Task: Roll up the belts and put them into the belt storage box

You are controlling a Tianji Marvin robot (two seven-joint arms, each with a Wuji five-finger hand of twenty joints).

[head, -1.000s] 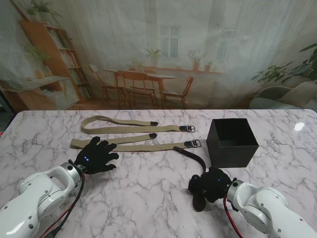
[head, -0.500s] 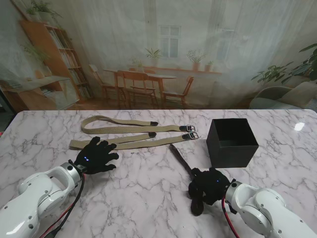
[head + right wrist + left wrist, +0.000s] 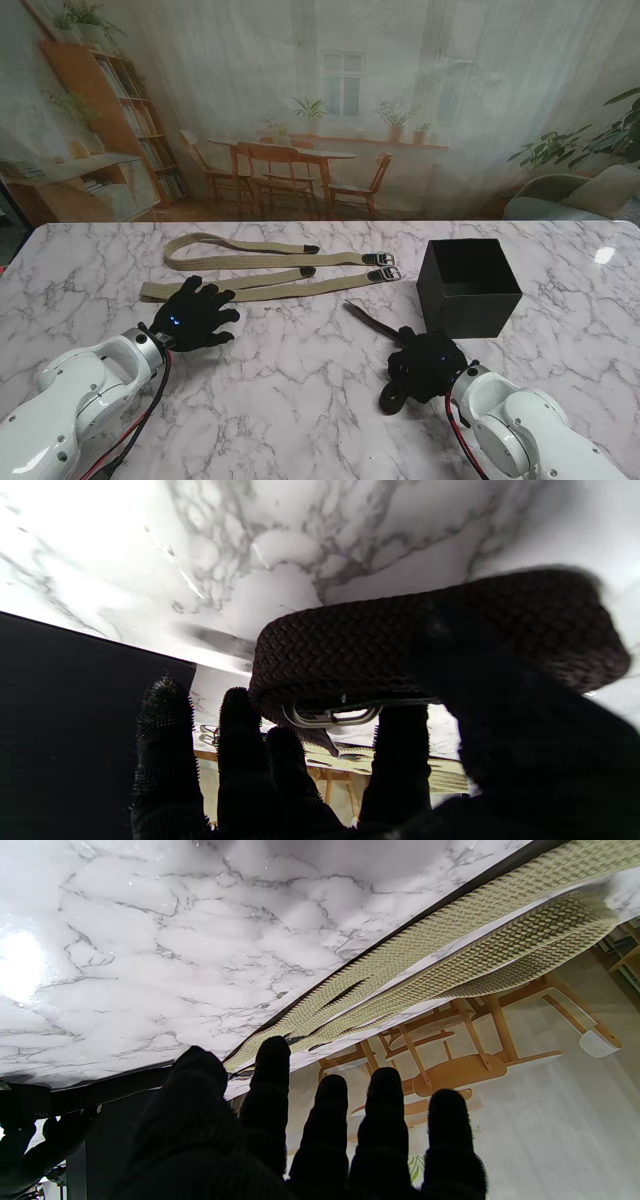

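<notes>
Belts: two tan, one dark clutched in my right hand; left hand spread, idle; box just beyond.

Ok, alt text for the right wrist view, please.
The right hand, gloved in black, is closed on a rolled dark braided belt with a metal buckle, above the white marble table. The black storage box stands beside it, and tan belts lie beyond the fingers.
</notes>
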